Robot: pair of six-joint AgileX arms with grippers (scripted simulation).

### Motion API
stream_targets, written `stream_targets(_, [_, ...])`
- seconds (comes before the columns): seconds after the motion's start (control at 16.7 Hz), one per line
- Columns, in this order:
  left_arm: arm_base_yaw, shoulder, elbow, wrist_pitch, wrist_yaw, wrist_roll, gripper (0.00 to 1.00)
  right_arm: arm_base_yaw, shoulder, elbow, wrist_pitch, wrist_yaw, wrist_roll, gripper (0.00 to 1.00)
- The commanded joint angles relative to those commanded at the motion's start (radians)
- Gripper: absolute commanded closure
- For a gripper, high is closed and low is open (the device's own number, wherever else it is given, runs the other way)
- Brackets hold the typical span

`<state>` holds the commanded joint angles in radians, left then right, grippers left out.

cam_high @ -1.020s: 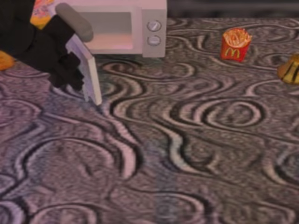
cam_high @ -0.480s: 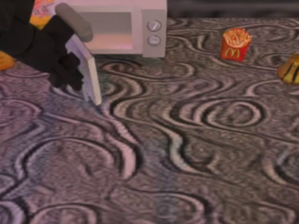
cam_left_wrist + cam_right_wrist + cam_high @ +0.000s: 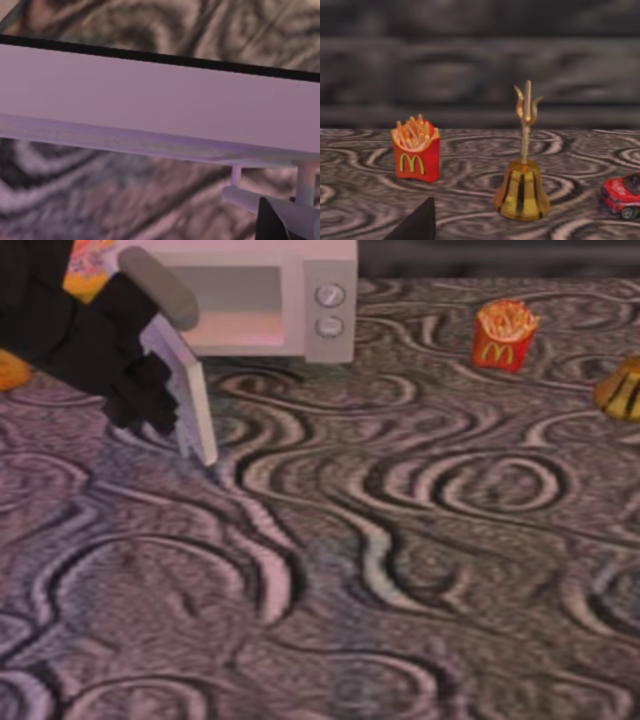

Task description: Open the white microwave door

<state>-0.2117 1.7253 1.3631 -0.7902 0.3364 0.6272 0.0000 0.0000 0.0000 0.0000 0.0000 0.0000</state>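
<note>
1. Left gripper: at table's far-left, pressed against outer face of the door, by the grey bar handle. Finger state: cannot tell; black arm body covers the fingers in top view.
2. Left wrist view: only one dark fingertip visible at frame edge, touching the handle bar; other finger cut off.
3. Door: swung wide open, standing on edge, sticking out from the white microwave toward the near side of the table. Seen edge-on from above; mesh window not discernible.
4. Microwave: far-left part of table, cut off by top frame edge. Cavity exposed; two round knobs on its right panel.
5. Right gripper: not in top view. Right wrist view shows only a dark wedge at frame edge; fingers not discernible.
6. Other items: fries carton well right of microwave; gold bell at right table edge, partly cut off; red toy car just beside bell, cut off in right wrist view.
7. Orange/yellow objects behind left arm: mostly hidden, unidentifiable.
</note>
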Motion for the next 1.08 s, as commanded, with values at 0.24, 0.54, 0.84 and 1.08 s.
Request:
stream_targets(0.24, [0.030, 0.003, 0.007, -0.028, 0.026, 0.073, 1.00, 0.000, 0.000, 0.000, 0.000, 0.000, 0.000, 0.00])
stream_targets(0.54, [0.056, 0.004, 0.011, -0.051, 0.048, 0.135, 1.00, 0.000, 0.000, 0.000, 0.000, 0.000, 0.000, 0.00])
stream_targets(0.84, [0.056, 0.004, 0.011, -0.051, 0.048, 0.135, 1.00, 0.000, 0.000, 0.000, 0.000, 0.000, 0.000, 0.00])
stream_targets(1.08, [0.056, 0.004, 0.011, -0.051, 0.048, 0.135, 1.00, 0.000, 0.000, 0.000, 0.000, 0.000, 0.000, 0.00])
